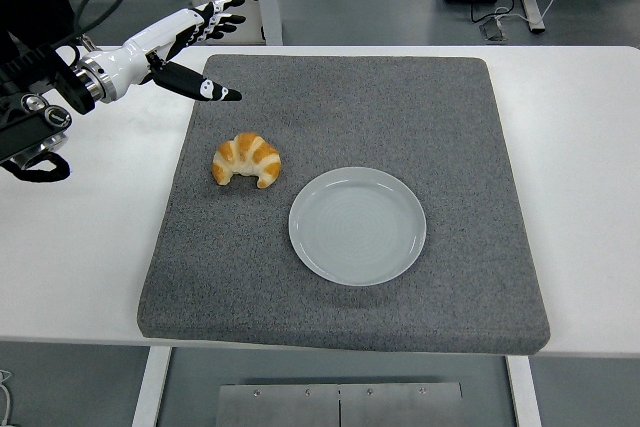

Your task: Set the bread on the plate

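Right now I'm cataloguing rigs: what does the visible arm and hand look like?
The left arm is black with looped black cabling and silver round joints. A metallic wrist ring joins the left hand, which is white-shelled with black fingers bearing small white patches.

Cut off at the edges

The left arm (pixel 40 112) runs out of the picture's left edge; the counter (pixel 585 147) is cropped at both sides, its legs cut off below.

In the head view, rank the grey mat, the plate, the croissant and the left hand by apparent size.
1. Grey mat
2. Plate
3. Left hand
4. Croissant
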Controlling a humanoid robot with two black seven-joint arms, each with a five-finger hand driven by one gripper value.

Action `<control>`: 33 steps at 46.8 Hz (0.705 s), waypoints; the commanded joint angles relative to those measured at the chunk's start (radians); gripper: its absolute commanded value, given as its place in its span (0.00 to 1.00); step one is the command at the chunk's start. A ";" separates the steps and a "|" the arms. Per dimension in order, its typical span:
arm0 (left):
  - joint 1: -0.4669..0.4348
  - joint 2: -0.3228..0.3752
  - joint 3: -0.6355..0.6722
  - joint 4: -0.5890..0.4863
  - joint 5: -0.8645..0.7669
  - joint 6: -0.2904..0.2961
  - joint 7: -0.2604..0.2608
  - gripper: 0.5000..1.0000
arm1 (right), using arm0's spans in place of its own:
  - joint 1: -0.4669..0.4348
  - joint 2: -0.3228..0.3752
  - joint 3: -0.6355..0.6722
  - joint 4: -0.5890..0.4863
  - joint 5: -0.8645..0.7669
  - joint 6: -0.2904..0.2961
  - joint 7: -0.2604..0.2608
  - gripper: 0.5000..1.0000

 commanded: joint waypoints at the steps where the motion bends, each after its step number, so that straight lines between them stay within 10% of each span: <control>1: -0.018 0.020 0.028 -0.039 0.039 0.000 0.000 0.94 | 0.000 0.000 0.001 0.000 0.001 0.000 0.000 1.00; 33: -0.032 0.043 0.206 -0.092 0.157 0.138 -0.005 0.94 | 0.000 0.000 0.000 0.000 -0.001 0.000 0.000 1.00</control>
